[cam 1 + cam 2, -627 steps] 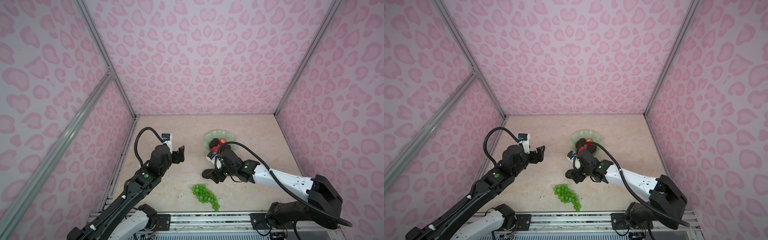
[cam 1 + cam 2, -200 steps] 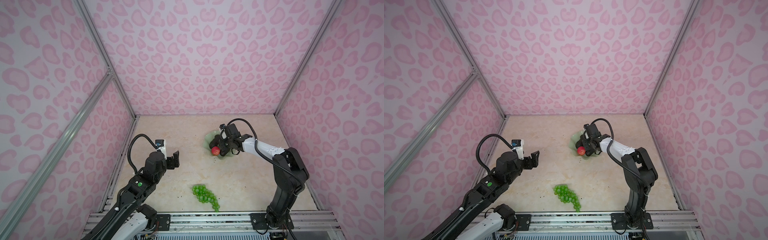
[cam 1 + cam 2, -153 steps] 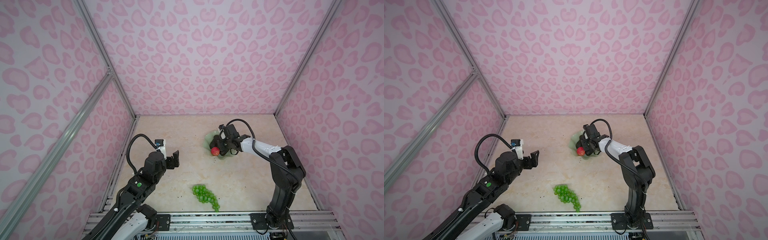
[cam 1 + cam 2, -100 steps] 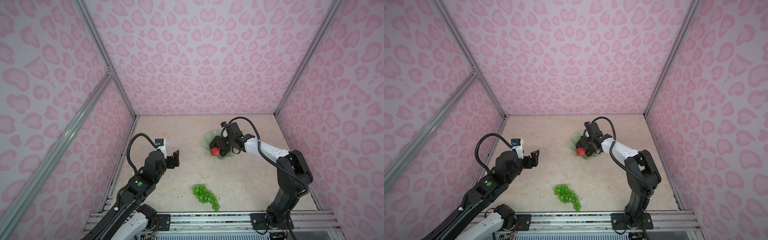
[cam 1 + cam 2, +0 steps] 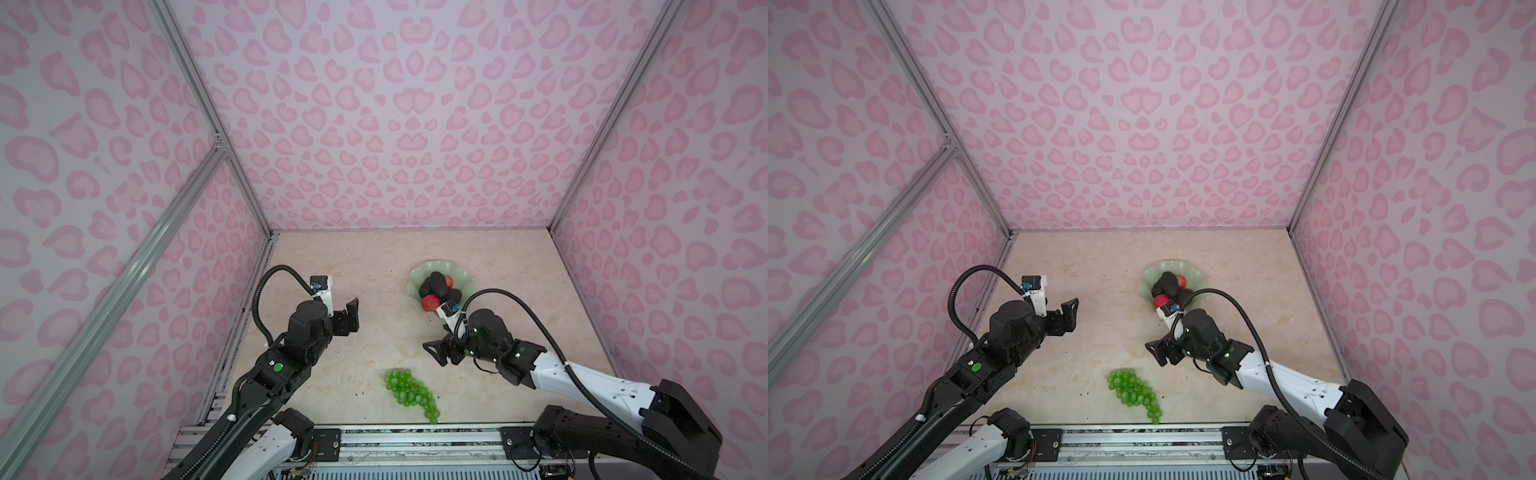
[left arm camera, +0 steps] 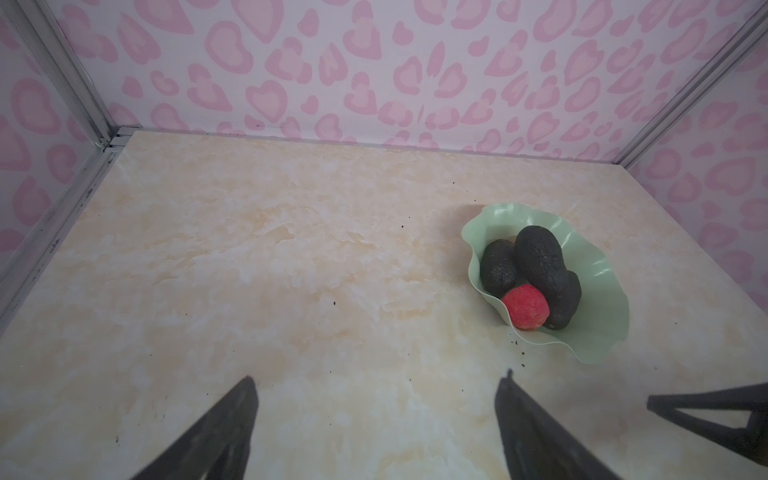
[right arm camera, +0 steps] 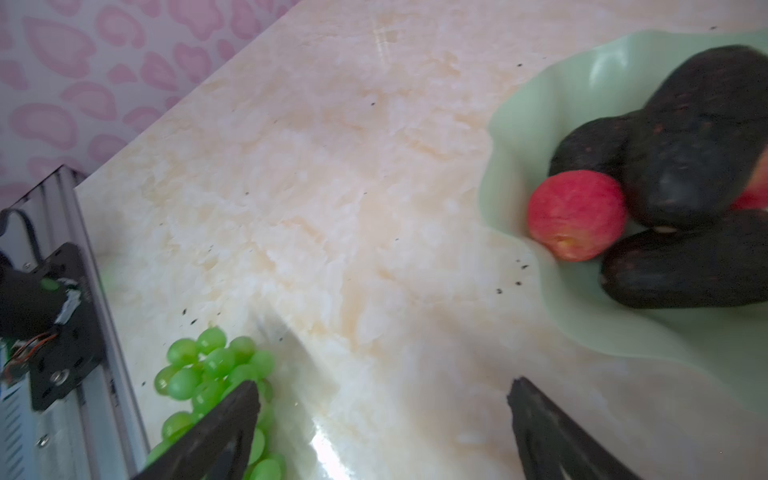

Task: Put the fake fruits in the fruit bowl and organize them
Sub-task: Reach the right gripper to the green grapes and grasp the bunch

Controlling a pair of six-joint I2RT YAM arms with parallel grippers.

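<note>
3 avos (image 5: 435, 282), prob 2 apples (image 5: 430, 303) in mint bowl (image 5: 463, 277), grapes (image 5: 409, 388) outside, apart

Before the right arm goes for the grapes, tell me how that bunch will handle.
The grape bunch is long and made of many small beads, so it will probably sag if pinched at one end. The beads look glossy, so they may slip. Lying flat, it seems unlikely to roll.

Bare tabletop (image 5: 374, 270) rings the grapes (image 5: 409, 386); piled fruit (image 5: 434, 282) crowds the bowl (image 5: 463, 277).
</note>
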